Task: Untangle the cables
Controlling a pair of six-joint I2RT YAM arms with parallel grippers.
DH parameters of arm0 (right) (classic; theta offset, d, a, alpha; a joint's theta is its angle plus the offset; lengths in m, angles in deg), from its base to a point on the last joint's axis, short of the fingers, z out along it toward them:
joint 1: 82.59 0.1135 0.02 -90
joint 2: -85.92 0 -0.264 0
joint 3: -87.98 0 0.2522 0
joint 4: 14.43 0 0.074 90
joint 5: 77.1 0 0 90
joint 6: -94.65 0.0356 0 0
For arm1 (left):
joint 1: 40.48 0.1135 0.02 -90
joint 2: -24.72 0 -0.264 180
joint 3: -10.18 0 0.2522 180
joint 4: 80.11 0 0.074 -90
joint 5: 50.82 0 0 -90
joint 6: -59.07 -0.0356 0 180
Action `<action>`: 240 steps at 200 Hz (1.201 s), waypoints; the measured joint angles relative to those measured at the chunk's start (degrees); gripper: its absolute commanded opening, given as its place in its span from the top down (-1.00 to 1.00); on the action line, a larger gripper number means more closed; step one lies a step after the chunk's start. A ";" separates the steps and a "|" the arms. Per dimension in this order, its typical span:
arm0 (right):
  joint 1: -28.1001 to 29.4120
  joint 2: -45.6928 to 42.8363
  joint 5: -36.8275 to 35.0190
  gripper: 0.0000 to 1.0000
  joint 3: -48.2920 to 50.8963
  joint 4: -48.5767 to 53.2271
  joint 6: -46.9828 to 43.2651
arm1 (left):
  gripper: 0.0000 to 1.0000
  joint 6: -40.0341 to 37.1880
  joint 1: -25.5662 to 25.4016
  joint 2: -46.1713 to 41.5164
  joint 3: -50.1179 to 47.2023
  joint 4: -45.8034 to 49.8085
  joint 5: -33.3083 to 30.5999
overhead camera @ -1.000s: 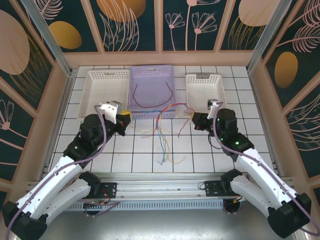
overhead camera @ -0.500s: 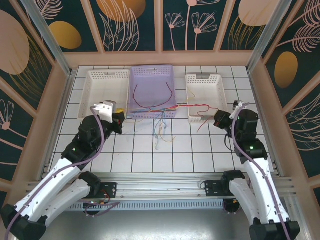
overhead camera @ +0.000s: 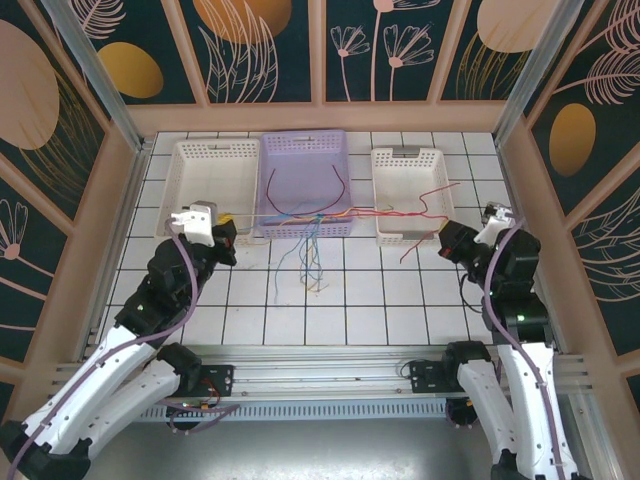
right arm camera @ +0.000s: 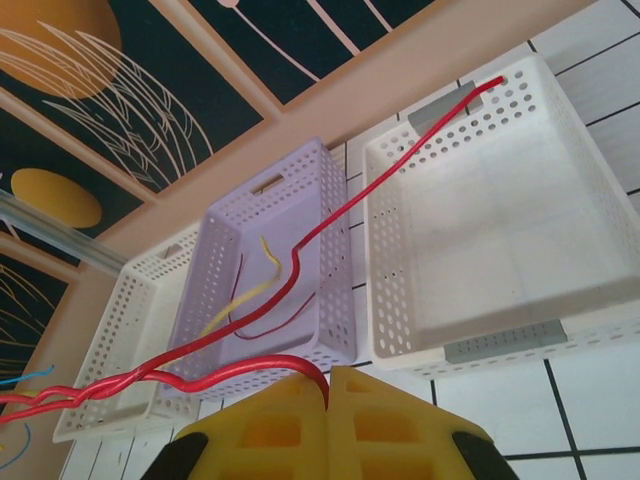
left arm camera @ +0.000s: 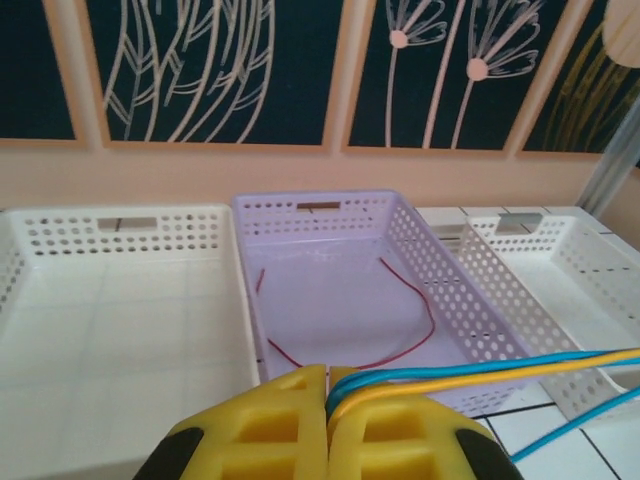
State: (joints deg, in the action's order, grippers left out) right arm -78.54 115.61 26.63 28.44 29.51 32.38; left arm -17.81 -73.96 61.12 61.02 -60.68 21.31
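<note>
- The left gripper [left arm camera: 328,385], its yellow moulded pads pressing together, is pinching thin blue and yellow cables [left arm camera: 480,368].
- The right gripper [right arm camera: 328,385] is clamping glossy, twisted red cables [right arm camera: 200,375].
- Both bundles are stretching above the white tiled table [overhead camera: 380,300] and meeting in a tangle [overhead camera: 318,215], with loose ends dangling.
- Three perforated plastic baskets are standing behind: left white basket [overhead camera: 215,170], right white basket [overhead camera: 410,175], and purple basket [overhead camera: 305,150] holding one curved red wire [overhead camera: 305,190].

Red cables [right arm camera: 200,375] run from the yellow right gripper [right arm camera: 328,395]; blue and yellow cables [left arm camera: 480,372] from the yellow left gripper [left arm camera: 328,395]; beyond, a lilac basket [overhead camera: 300,165].
</note>
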 measured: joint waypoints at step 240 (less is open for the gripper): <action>3.41 -5.84 23.87 1.00 9.18 -5.49 1.77 | 1.00 1.53 1.33 4.79 0.96 0.20 10.03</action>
State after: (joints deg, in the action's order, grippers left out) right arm -75.13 109.77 50.50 37.62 24.02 34.15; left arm -16.28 -72.62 65.91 61.98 -60.48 31.35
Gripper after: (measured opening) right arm 0.042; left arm 0.038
